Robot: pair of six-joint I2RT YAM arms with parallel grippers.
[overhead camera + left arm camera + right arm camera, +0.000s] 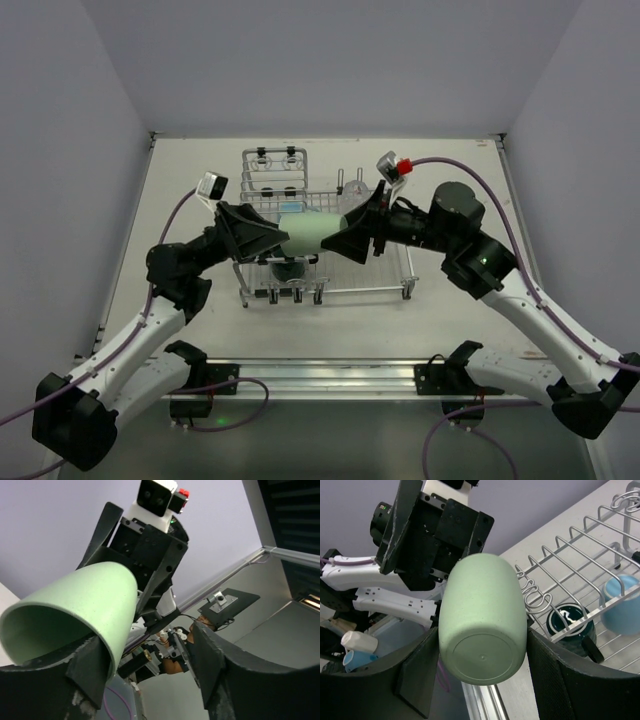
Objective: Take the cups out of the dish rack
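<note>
The pale green cup (310,234) hangs on its side above the dish rack (390,285), between both grippers. My right gripper (347,235) is shut on its base end, with a finger pressed on each side of the cup (482,625). My left gripper (272,240) is open at the cup's mouth. The rim (75,610) sits against one finger, and the other finger (210,665) stands well apart. A dark teal cup (568,623) and a light-blue mug (621,603) sit in the rack. A clear glass (357,190) stands at the rack's back. The brown cup is not in view.
The rack's taller raised section (273,165) with cup loops stands at the back left. The two arms meet over the rack's middle. White walls enclose the table on the left, right and back.
</note>
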